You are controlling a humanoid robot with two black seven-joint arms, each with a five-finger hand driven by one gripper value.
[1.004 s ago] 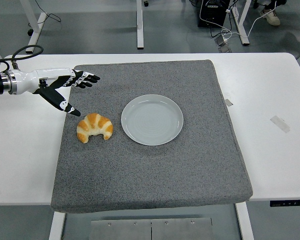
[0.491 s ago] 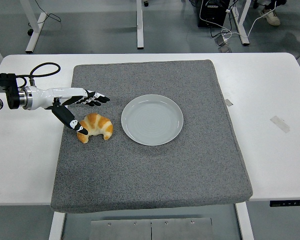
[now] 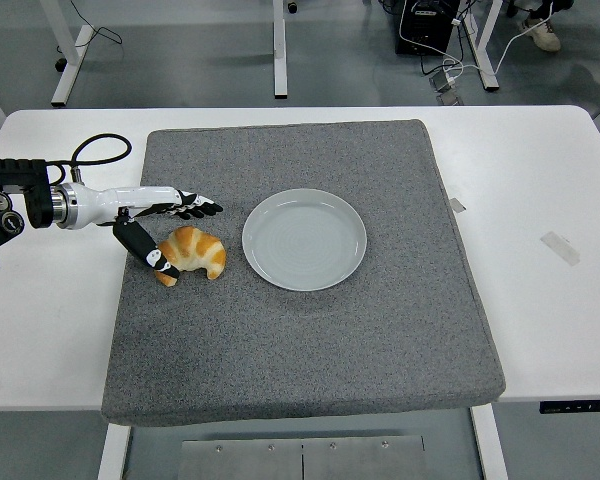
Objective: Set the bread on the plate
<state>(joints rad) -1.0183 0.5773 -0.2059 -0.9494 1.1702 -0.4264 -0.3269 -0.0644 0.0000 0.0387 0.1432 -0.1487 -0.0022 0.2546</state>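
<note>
A golden croissant (image 3: 192,252) lies on the grey mat (image 3: 310,340), just left of an empty white plate (image 3: 304,239). My left hand (image 3: 180,232) reaches in from the left with its fingers spread open. The fingers (image 3: 202,207) stretch over the croissant's far side and the thumb (image 3: 150,253) rests at its left end. The hand holds nothing. The right arm is out of view.
The mat covers the middle of the white table (image 3: 540,300). Two strips of tape (image 3: 560,247) lie on the table to the right of the mat. A black cable (image 3: 98,150) loops behind my left wrist.
My left hand has moved right and toward the near edge, from the mat's far left edge down to the croissant, with the thumb now at its left end. The croissant has not moved.
</note>
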